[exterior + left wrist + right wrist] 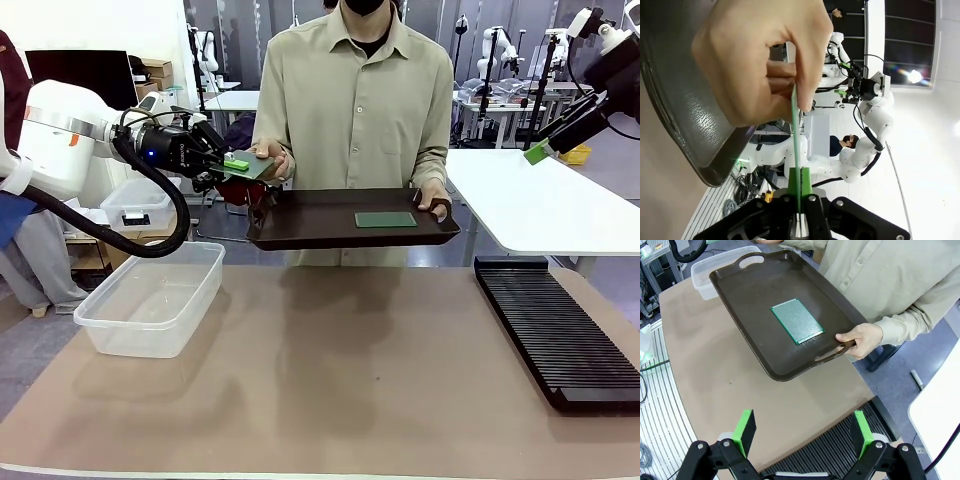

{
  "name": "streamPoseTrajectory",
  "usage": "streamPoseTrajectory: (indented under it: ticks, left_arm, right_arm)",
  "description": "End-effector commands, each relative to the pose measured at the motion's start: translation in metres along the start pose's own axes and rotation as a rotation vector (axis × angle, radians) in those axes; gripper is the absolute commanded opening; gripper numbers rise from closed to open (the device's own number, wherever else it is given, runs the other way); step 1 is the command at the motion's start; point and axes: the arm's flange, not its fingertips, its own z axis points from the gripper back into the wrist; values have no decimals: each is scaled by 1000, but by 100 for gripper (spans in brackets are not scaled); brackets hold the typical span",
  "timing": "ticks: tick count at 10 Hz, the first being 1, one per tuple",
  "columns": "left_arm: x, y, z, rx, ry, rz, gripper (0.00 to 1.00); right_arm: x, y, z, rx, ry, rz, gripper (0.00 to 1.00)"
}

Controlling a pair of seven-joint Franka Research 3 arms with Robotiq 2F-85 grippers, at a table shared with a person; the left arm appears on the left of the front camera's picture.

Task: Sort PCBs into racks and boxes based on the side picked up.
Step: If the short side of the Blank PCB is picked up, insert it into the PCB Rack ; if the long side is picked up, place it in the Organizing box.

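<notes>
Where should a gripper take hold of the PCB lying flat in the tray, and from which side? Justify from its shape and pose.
Probably from above: the PCB lies flat and thin on the tray, away from its raised rim, so a sideways approach looks blocked. Span the shorter width and pinch the two long edges near mid-length. The open right gripper looks down on it.

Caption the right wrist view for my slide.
Open right end effector above the black rack, facing a dark tray with one green PCB, held by a person's hand.
</notes>
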Motion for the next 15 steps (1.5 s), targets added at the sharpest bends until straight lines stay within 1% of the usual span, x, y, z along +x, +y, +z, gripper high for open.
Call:
streamPoseTrajectory:
  ticks: [1, 15]
  left_arm:
    - [-2, -2, -1, -12, 12, -1, 0]
    - [-2, -2, -1, -12, 12, -1, 0]
  right_arm:
    - [-3, 0, -1, 13, -1, 15, 100]
    - [-3, 0, -1, 13, -1, 15, 100]
